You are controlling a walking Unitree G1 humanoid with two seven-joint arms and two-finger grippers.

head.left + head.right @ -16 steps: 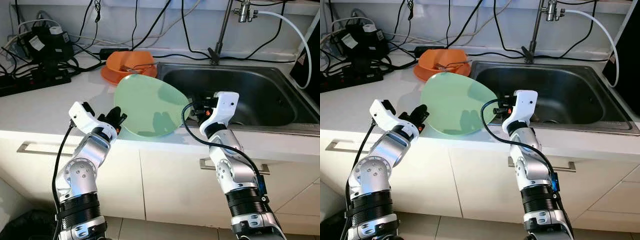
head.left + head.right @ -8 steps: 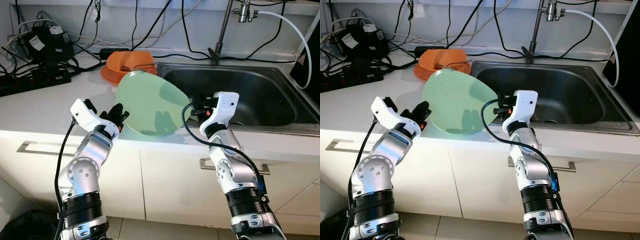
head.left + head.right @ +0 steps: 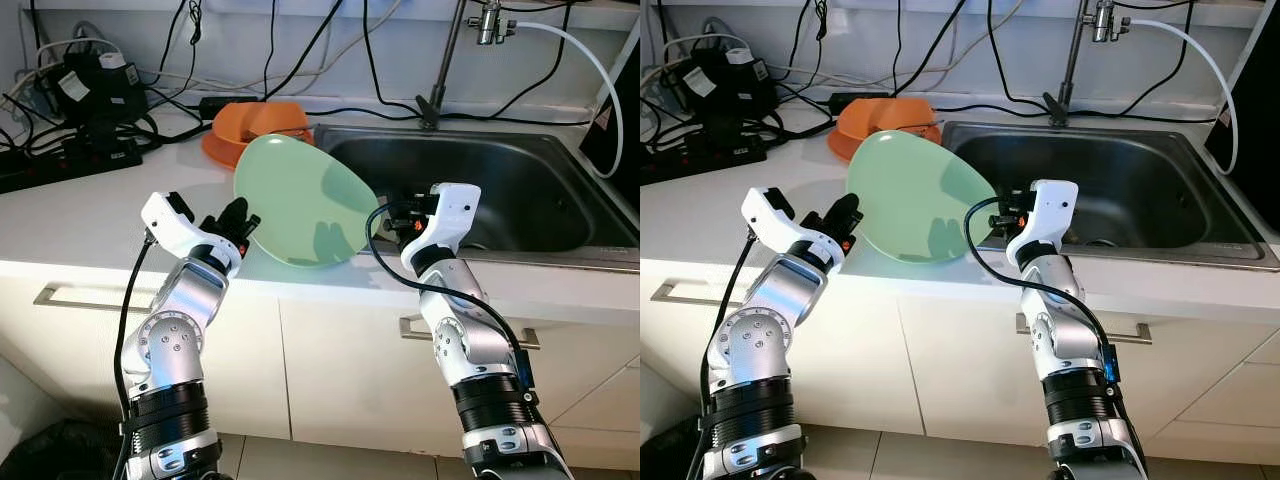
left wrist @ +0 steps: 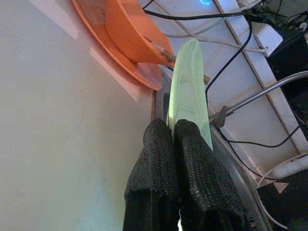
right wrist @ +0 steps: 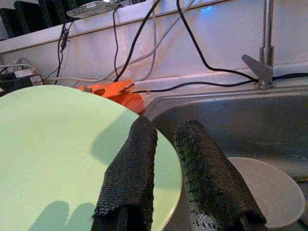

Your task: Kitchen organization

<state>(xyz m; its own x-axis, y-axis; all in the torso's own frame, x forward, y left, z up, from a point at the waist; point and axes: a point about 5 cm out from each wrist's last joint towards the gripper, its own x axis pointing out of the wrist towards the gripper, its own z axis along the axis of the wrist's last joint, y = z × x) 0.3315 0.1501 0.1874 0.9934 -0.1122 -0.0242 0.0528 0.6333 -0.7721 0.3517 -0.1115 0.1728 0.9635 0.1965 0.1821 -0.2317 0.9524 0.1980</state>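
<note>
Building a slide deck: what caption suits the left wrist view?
Left gripper pinching the rim of a pale green plate, orange bowl on the counter beyond.

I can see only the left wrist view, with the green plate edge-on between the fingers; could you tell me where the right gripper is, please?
Observer: The right gripper is at the green plate's opposite rim, on the sink side, fingers open.
Operator: Is the plate lying flat?
Observer: No, it stands tilted above the counter, its face towards the robot.
Operator: Is anything in the sink?
Observer: A pale round dish lies in the basin.
</note>
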